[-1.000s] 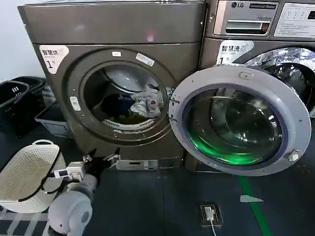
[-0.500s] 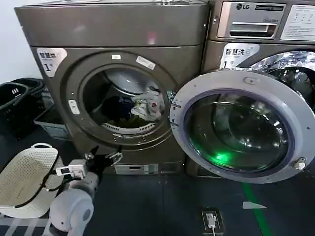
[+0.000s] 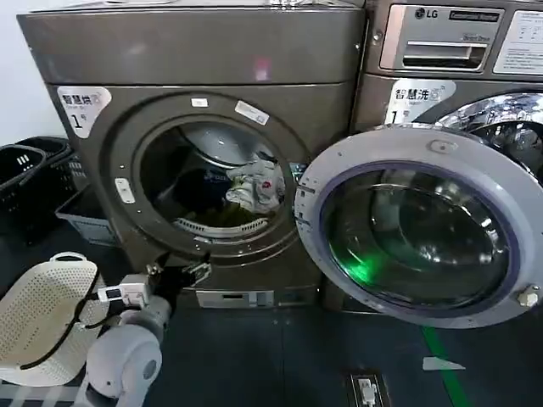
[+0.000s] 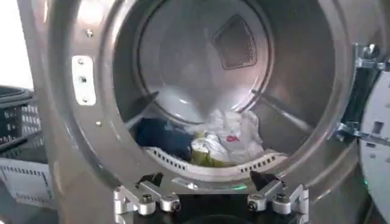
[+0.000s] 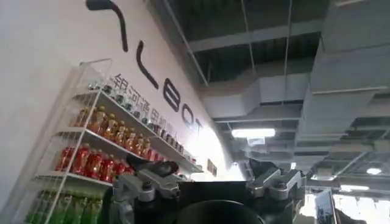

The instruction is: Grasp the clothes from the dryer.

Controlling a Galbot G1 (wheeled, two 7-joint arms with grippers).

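The dryer (image 3: pixel 195 51) stands at the left with its round door (image 3: pixel 416 225) swung open to the right. Inside the drum lie the clothes: a whitish garment with a red mark (image 3: pixel 259 185) (image 4: pixel 230 133), a dark navy one (image 3: pixel 199 185) (image 4: pixel 161 135) and a yellow-green one (image 4: pixel 204 155). My left gripper (image 3: pixel 180 271) (image 4: pixel 206 180) hangs open and empty in front of the dryer, just below the porthole's lower rim and outside the drum. In the right wrist view my right gripper (image 5: pixel 207 170) points up toward the ceiling, open and holding nothing.
A white perforated laundry basket (image 3: pixel 38 314) sits on the floor at the lower left, with black baskets (image 3: pixel 25 182) and a grey crate (image 3: pixel 85 212) behind it. The LG machine (image 3: pixel 458 76) stands to the right. A floor socket (image 3: pixel 365 390) and green floor line (image 3: pixel 441 365) lie ahead.
The dryer and its open door have grown slightly larger and shifted in the head view. My left gripper has stayed open below the porthole rim.
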